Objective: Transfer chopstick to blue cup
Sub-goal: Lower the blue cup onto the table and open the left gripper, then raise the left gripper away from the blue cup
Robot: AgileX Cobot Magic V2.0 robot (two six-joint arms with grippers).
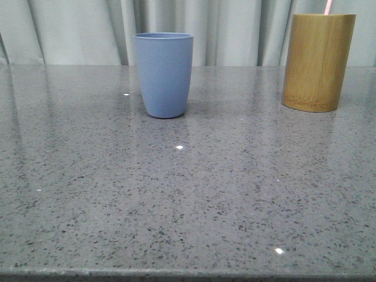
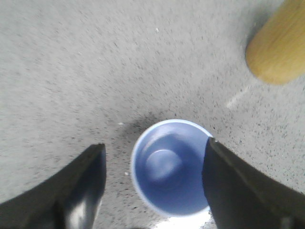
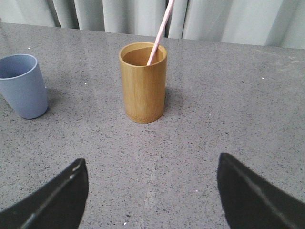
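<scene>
The blue cup (image 1: 164, 74) stands upright on the grey speckled table, left of centre, and looks empty from above (image 2: 169, 167). A pale pink chopstick (image 3: 159, 32) leans inside the tan bamboo cylinder (image 3: 143, 82), which stands at the back right (image 1: 318, 61); only its tip (image 1: 328, 6) shows in the front view. My left gripper (image 2: 155, 152) hangs open above the blue cup, holding nothing. My right gripper (image 3: 151, 164) is open over bare table, well short of the bamboo cylinder. Neither gripper appears in the front view.
Pale curtains (image 1: 223, 29) hang behind the table's far edge. The table's front edge (image 1: 188, 273) runs along the bottom of the front view. The blue cup (image 3: 23, 85) stands to one side of the bamboo cylinder with a gap between them.
</scene>
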